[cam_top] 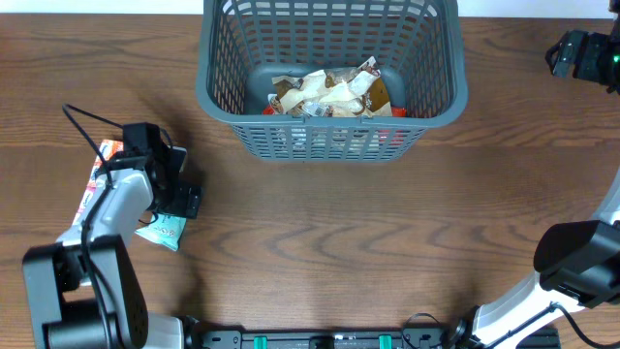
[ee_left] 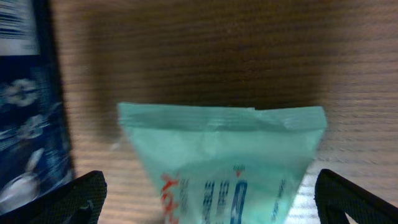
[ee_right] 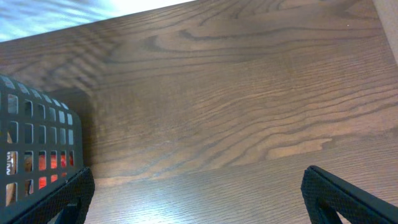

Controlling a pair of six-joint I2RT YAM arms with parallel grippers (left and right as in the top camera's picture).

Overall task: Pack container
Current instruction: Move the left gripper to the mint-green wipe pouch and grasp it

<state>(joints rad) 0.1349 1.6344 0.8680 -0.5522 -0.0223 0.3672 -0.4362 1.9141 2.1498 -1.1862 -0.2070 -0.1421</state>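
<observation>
Straddling a mint packet [ee_left: 224, 155] on the dark woodgrain table [cam_top: 320, 242], left claw [ee_left: 214, 198] gapes; right claw [ee_right: 202, 198] stands spread beside the container [cam_top: 329, 136].

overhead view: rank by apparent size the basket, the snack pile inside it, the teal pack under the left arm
1. basket
2. snack pile
3. teal pack, smallest as seen, though the left arm hides part of it

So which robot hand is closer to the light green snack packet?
Left. The left gripper hangs right over the light green packet, fingers open on either side. The right gripper is far off, on the other side of the basket.
</observation>
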